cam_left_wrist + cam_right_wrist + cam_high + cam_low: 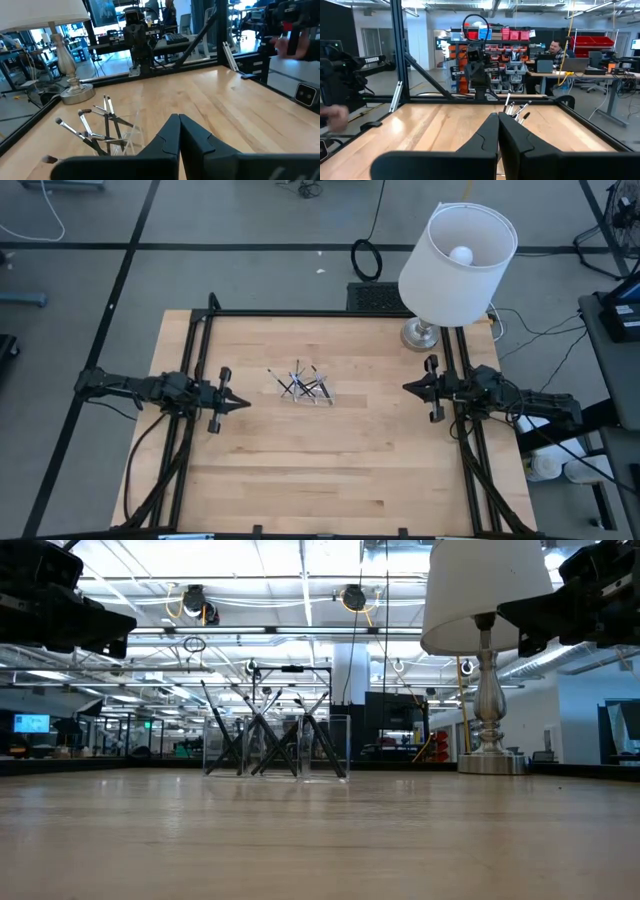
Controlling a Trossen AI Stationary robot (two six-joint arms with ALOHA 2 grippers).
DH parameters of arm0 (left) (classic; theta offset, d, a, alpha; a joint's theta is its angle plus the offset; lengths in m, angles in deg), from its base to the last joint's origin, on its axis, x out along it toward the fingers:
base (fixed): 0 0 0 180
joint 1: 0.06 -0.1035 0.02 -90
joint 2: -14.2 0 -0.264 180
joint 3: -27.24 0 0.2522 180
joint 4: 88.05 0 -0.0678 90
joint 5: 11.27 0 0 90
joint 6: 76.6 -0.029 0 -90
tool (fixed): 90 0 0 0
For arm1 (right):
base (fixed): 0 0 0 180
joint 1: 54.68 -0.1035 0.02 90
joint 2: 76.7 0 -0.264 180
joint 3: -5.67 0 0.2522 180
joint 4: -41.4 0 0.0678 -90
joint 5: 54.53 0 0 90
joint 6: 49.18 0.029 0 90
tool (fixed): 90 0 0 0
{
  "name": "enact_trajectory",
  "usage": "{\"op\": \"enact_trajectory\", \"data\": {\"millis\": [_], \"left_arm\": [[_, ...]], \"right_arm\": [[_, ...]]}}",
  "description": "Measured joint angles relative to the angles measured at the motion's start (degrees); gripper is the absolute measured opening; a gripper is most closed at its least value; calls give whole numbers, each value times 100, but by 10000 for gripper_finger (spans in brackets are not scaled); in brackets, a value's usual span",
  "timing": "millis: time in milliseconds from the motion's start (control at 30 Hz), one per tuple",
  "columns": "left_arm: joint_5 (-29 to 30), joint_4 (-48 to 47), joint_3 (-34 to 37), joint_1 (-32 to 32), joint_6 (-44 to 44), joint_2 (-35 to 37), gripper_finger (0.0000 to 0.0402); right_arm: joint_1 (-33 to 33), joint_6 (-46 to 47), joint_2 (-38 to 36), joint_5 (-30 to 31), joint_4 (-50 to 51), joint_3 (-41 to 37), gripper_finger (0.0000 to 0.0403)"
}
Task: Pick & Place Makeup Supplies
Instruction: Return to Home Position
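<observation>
Several thin dark makeup sticks [300, 385] with pale tips stand leaning and crossed inside a small clear holder in the middle of the table; the holder's base rests on the wood. They also show as makeup sticks [270, 740] in the low view and makeup sticks [97, 127] in the left wrist view. My left gripper [243, 403] hovers shut to the sticks' left, above the table. My right gripper [406, 388] hovers shut to their right. In the right wrist view the stick tips [516, 110] rise just behind the shut right gripper [497, 120].
A white-shaded lamp [455, 260] on a silver base [420, 335] stands at the table's far right corner. A black frame [320, 313] runs along the far, left and right edges. Bare wood lies on the table's near half [320, 480]. A person sits at a desk far behind.
</observation>
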Motion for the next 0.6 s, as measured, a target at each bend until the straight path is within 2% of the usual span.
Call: {"op": "enact_trajectory", "data": {"millis": [367,600], "left_arm": [[-2,30,0,0,0,1,49],[-4,34,0,0,-2,1,64]], "right_arm": [[0,0,0,-2,0,0,0],[0,0,0,-4,0,0,0]]}}
